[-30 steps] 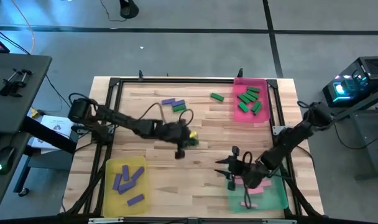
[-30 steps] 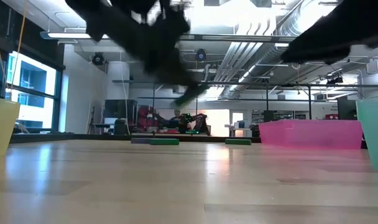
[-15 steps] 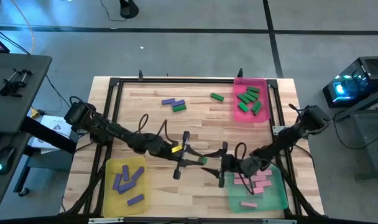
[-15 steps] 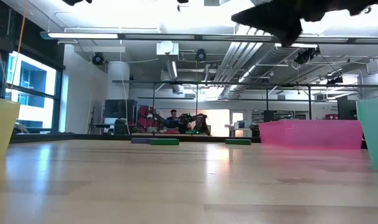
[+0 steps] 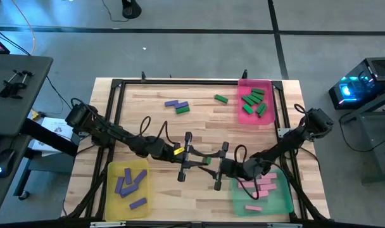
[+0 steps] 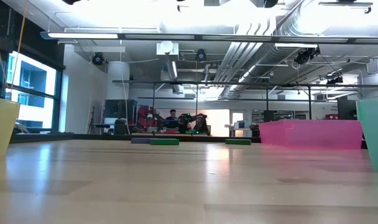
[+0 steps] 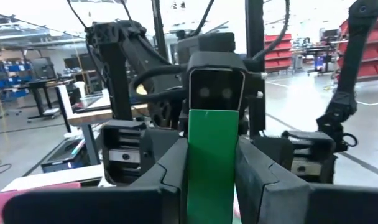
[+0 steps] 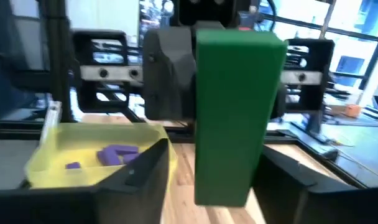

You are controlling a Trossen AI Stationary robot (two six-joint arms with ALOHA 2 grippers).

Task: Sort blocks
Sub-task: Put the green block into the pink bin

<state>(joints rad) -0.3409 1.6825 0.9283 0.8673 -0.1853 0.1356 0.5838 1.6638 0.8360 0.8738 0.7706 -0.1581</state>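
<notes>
Your left pincer (image 5: 194, 159) grips a small flat green block (image 7: 210, 163), meeting your right pincer (image 5: 219, 168), whose fingers stand spread either side of it.

One camera looks straight down on the pale wooden counter (image 5: 199, 126); another sits level at counter height, facing the room. Both wrist cameras closely face one green rectangular block (image 7: 211, 158).

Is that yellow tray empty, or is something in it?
Not empty. The yellow tray holds several purple blocks, seen from above and in the right wrist view.
</notes>
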